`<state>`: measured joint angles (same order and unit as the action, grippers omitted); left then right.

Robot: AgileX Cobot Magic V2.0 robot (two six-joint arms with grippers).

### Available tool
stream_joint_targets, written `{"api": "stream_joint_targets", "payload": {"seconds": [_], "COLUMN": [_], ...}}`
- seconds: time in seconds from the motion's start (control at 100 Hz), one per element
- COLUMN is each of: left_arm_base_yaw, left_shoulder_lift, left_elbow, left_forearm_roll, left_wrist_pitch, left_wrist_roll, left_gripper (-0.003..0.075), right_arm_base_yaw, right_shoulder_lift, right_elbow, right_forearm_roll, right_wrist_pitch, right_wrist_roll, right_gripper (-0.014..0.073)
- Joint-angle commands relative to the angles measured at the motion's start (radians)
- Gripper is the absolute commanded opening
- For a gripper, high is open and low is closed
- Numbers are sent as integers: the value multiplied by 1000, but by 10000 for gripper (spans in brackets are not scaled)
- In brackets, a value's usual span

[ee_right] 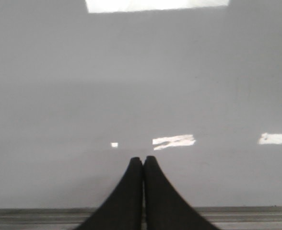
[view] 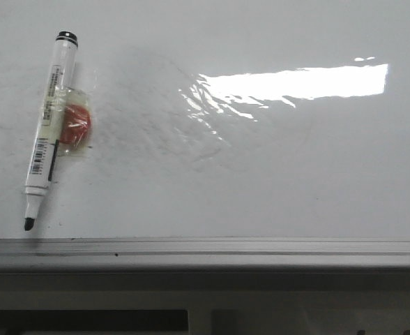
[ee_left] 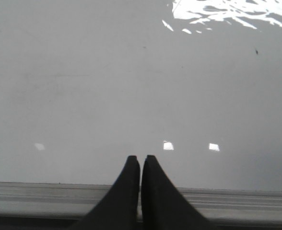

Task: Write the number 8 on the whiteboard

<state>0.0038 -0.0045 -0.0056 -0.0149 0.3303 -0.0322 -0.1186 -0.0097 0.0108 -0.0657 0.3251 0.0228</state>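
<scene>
The whiteboard point(view: 261, 181) fills the front view, glossy white with faint grey smudges and a bright glare patch. No number 8 shows on it. A white marker point(view: 48, 132) with a black tip and black end lies uncapped at the board's left, its tip toward the near frame edge, with a red piece taped to its side point(view: 76, 124). Neither gripper appears in the front view. In its wrist view, my left gripper point(ee_left: 141, 159) is shut and empty over the board's near edge. My right gripper point(ee_right: 143, 159) is likewise shut and empty above bare board.
A grey metal frame edge point(view: 205, 250) runs along the board's near side, with a darker ledge below it. The same frame edge point(ee_left: 45, 199) shows under my left fingers and also under the right ones point(ee_right: 256, 213).
</scene>
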Motion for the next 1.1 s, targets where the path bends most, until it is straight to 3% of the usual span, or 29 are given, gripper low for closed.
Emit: {"api": "stream_joint_targets", "payload": {"seconds": [0.0,0.87,1.09], "left_arm_base_yaw": [2,2,2], "left_shoulder_lift": [-29,-29,-29], "left_elbow": [38,38,38], "left_forearm_roll": [-2,-2,38], "left_wrist_pitch": [-49,-49,-49], "left_wrist_roll": [-9,-9,-9], "left_gripper": [-20,-20,-20], "right_arm_base_yaw": [-6,-6,-6], "right_shoulder_lift": [-23,-23,-23], "right_elbow": [12,12,12], "right_forearm_roll": [2,2,2], "right_wrist_pitch": [-28,-28,-149], "right_wrist_roll": [-5,-5,-5], "right_gripper": [-63,-63,-63]}}
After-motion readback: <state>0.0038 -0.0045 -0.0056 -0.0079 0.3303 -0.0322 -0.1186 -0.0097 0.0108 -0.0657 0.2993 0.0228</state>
